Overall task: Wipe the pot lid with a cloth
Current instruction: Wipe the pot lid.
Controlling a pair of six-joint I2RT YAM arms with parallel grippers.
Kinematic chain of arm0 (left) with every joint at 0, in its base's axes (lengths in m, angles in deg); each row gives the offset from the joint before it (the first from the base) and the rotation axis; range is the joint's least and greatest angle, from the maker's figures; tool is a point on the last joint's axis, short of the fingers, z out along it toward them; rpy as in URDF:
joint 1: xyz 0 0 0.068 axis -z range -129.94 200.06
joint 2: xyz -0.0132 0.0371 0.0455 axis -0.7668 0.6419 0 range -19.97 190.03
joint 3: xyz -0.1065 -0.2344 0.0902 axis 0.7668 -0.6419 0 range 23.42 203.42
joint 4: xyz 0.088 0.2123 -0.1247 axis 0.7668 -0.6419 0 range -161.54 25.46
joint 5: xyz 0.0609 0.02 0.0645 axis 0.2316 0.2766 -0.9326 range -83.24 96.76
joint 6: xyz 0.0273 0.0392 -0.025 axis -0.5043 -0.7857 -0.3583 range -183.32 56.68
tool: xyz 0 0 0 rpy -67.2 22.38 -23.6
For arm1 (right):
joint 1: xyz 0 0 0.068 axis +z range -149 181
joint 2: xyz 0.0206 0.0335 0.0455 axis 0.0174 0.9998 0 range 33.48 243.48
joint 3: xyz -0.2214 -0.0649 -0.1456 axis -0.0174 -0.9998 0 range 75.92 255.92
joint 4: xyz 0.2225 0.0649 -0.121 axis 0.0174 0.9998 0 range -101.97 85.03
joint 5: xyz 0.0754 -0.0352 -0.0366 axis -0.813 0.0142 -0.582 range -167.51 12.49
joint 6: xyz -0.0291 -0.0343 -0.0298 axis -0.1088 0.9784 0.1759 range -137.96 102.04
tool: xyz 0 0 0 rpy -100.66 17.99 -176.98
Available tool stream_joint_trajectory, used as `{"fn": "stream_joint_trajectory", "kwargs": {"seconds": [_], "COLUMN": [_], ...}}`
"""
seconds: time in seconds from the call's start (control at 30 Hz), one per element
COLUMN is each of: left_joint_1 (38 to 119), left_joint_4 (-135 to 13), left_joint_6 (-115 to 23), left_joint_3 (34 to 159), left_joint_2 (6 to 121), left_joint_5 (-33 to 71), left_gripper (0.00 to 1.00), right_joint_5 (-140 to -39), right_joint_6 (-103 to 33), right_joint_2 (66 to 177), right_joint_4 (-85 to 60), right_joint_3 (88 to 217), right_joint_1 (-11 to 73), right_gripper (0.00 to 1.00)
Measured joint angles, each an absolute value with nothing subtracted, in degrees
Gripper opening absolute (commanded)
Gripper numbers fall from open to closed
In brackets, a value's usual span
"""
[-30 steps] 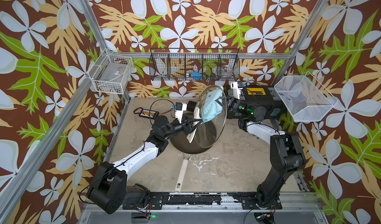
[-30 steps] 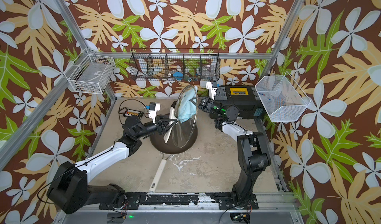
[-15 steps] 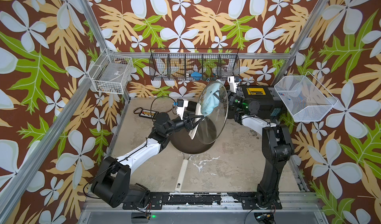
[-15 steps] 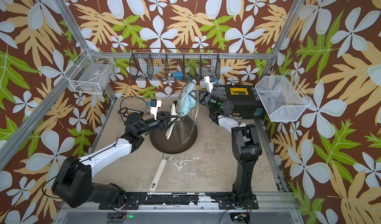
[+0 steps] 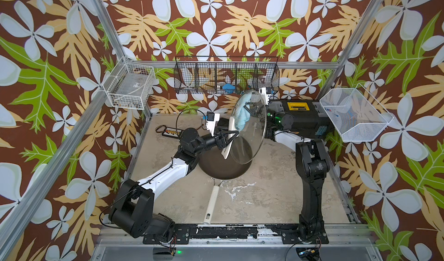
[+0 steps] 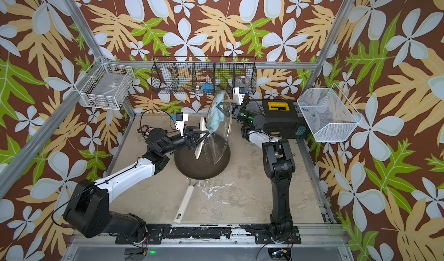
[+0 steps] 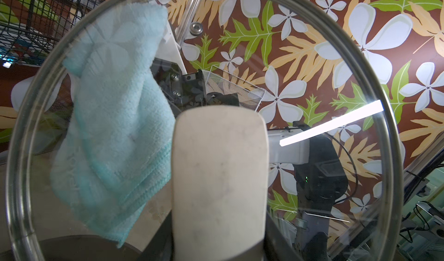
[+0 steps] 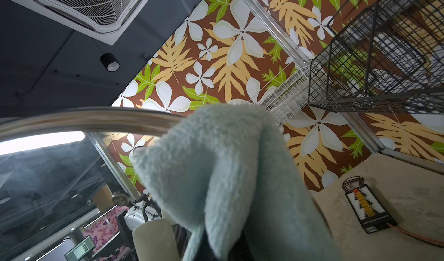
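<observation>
The pot lid [image 5: 252,137] [image 6: 219,137] stands on edge above the bench [image 5: 264,195] [image 6: 240,199]. In both top views it lies toward 12 o'clock from the bench's middle. Its lower rim hangs over the dark frying pan [image 5: 223,169] [image 6: 200,169], which lies flat on the bench at the lid's 6 o'clock.

The left fingers [image 5: 222,137] [image 6: 195,136] reach in from 9 o'clock and are clamped on the cream bar handle [image 5: 230,137] [image 6: 201,137] [image 7: 219,175] at about its mid-length. The handle runs between them, with its ends sticking out toward 12 and 6 o'clock. The left wrist view looks along the handle at the lid's near face, with the metal rim [image 7: 384,103] ringing the whole picture.

The right fingers [image 5: 249,109] [image 6: 222,108] come from 3 o'clock on the lid's other face and show dark through the glass. They are closed on the cloth [image 5: 240,114] [image 6: 213,118] [image 7: 115,127] [image 8: 228,175], pinching a bunch of it. The rest of the cloth spreads flat against the glass at about 11 o'clock on the disc, just beside the handle's upper end.

In the right wrist view the cloth drapes over the fingers and hides their tips. Its top fold reaches up to the lid's rim [image 8: 84,120].

So the two sets of fingers face each other across the glass, with the handle on one side and the cloth on the other. A black box [image 5: 302,118] sits at the lid's 3 o'clock, behind the right arm.
</observation>
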State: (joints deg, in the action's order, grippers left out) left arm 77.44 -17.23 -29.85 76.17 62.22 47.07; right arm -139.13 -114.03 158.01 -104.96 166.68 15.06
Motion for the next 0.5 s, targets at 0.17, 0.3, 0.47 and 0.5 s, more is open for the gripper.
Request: {"fn": "stream_joint_trajectory", "kwargs": {"seconds": [0.17,0.3,0.47,0.5], "left_joint_1": [77.44,77.44,77.44,77.44], "left_joint_4": [-17.25,-17.62,-17.73,-17.71], "left_joint_6": [-30.44,-31.42,-32.28,-32.45], "left_joint_3": [76.41,76.54,76.85,76.93], "left_joint_2": [62.22,62.20,62.20,62.20], "left_joint_5": [46.33,46.00,46.05,46.05], "left_gripper": [0.00,0.00,0.00,0.00], "right_joint_5": [-138.72,-138.85,-139.26,-139.99], "right_joint_6": [-114.73,-114.51,-113.73,-113.68], "right_joint_2": [158.34,157.80,154.93,154.15], "right_joint_4": [-104.98,-104.92,-104.85,-104.85], "right_joint_3": [165.72,162.88,157.42,156.17], "right_joint_1": [16.18,17.05,17.77,17.93], "right_gripper": [0.00,0.00,0.00,0.00]}}
